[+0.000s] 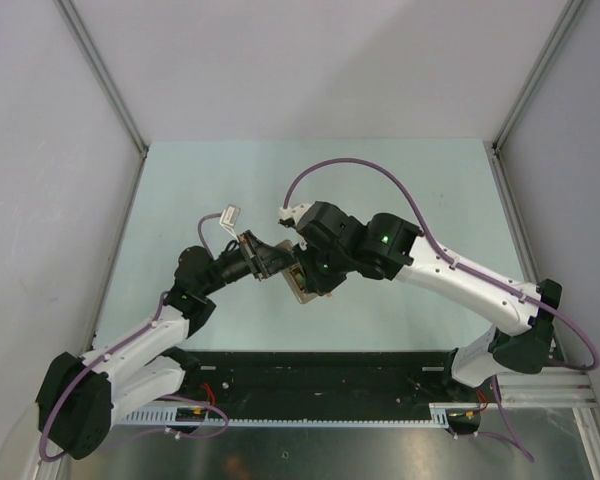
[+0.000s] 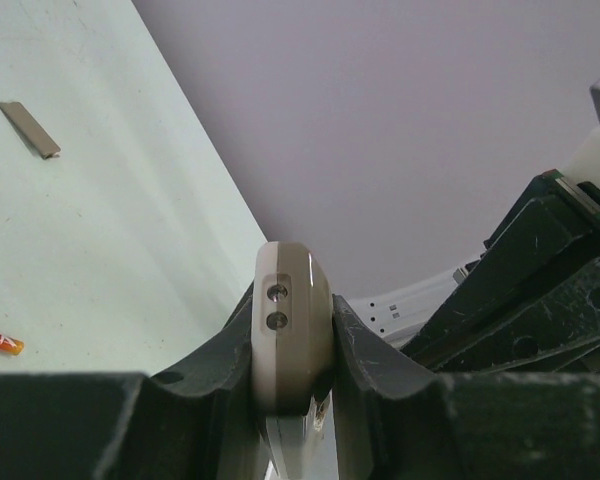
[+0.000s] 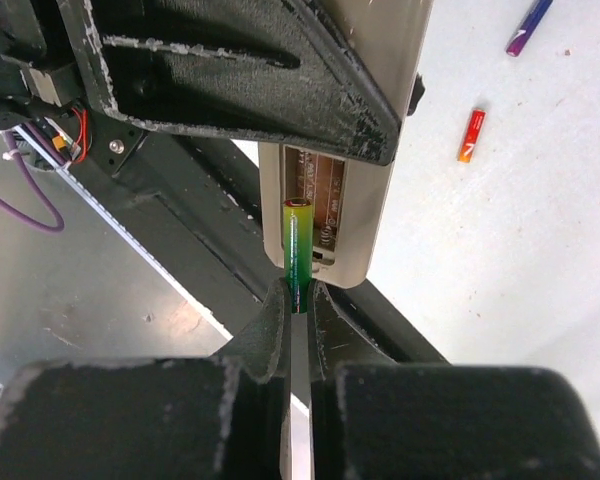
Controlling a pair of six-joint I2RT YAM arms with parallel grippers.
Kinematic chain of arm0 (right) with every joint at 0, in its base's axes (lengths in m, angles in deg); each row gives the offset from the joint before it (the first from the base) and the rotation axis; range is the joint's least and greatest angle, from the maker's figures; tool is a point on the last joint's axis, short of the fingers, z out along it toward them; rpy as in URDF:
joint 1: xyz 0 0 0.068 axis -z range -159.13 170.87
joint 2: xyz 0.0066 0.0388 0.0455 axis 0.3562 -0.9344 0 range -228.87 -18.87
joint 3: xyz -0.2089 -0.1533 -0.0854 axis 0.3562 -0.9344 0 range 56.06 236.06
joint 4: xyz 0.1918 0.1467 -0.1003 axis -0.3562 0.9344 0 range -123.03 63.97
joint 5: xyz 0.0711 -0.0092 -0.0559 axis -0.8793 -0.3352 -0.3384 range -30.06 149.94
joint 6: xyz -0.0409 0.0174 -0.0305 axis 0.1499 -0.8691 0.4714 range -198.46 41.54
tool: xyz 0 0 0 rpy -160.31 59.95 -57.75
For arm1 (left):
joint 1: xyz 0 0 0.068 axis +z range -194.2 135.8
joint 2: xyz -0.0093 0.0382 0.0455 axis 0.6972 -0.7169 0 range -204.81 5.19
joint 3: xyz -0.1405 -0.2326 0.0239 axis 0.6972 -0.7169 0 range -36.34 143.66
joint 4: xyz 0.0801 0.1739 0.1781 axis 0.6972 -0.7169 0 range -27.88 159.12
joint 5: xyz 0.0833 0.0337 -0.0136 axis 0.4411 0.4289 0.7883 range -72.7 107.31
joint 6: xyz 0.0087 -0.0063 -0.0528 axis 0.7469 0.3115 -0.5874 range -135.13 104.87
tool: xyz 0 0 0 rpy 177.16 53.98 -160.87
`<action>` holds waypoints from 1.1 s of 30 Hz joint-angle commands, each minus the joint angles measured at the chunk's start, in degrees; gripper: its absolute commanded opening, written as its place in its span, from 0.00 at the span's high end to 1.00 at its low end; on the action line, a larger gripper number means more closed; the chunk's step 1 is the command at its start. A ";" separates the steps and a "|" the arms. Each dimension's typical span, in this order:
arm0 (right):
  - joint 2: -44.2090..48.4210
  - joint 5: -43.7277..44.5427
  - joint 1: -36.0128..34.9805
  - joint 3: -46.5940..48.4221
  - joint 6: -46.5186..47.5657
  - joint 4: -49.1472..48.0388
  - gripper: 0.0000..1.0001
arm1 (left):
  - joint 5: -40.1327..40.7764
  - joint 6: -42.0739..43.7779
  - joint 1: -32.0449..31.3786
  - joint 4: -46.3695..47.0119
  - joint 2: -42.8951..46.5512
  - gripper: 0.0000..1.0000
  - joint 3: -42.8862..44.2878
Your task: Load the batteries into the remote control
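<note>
Left claw is clamped tight on the remote control, held edge-on. Right claw pinches the green battery at the remote's bay (cover off). The red battery lies on the counter.

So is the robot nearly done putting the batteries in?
Not yet. Done: the grey cover is off, lying on the table, and the left gripper grips the remote. In hand: the right gripper holds the green battery at the open compartment. Left: the red battery and the blue battery lie on the table.
</note>
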 commanded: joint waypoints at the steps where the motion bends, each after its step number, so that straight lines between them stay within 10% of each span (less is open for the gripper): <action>1: -0.58 0.63 -0.44 3.05 0.74 2.71 1.00 | 1.26 0.72 -0.32 1.14 1.04 1.00 0.65; 33: -1.55 3.88 -0.79 0.33 -0.48 -6.51 1.00 | 3.02 -8.32 -2.51 1.05 4.47 1.00 1.00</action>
